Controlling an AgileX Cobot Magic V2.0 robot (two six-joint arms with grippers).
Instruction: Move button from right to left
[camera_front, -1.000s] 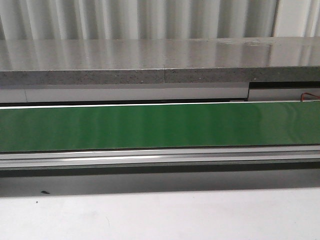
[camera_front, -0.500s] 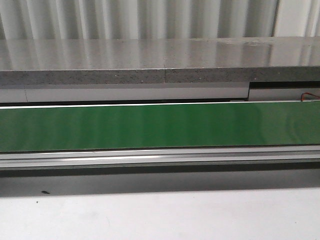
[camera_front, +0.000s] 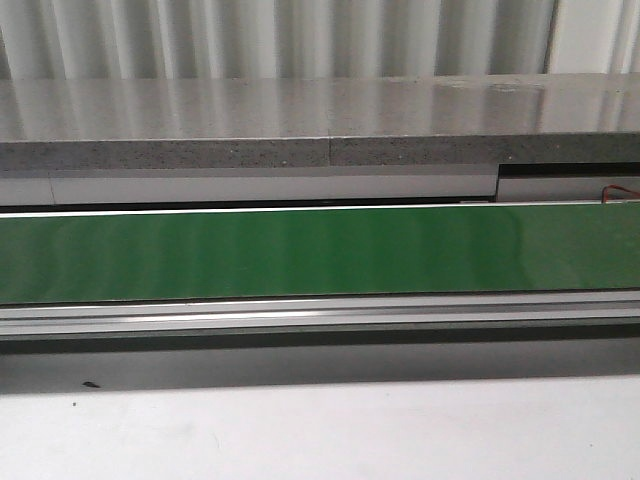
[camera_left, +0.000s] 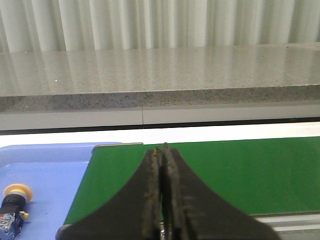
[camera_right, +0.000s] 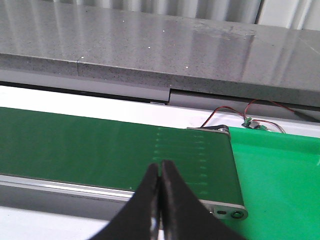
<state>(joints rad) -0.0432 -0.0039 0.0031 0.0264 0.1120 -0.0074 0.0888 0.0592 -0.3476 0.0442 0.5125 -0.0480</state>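
Both pairs of fingers are pressed together with nothing between them. In the left wrist view the left gripper (camera_left: 162, 150) shows two dark fingers (camera_left: 150, 200) meeting along a thin seam, their tips over the far edge of the green belt (camera_left: 240, 170). In the right wrist view the right gripper (camera_right: 160, 165) shows the same: two black fingers (camera_right: 175, 205) closed tip to tip above the belt, near its end roller.

Counted: two grippers, one button, one blue tray, one green belt, one grey stone counter (camera_front: 320, 120) behind the belt, and one red and black wire lead (camera_right: 225, 112) at about 1 o'clock from the right gripper's tips.

One button (camera_left: 12, 207) is seen, in the left wrist view only. It lies on its side on the blue tray (camera_left: 50, 165), yellow cap toward 12 o'clock, black collar and blue block below it. From the left gripper's tips it sits at about 8 o'clock, well apart from the fingers and touching neither. The tray butts against the belt's end.

In the front view neither gripper nor the button appears; only the belt, its metal rail (camera_front: 320, 315), the counter and the white table (camera_front: 320, 430) show.
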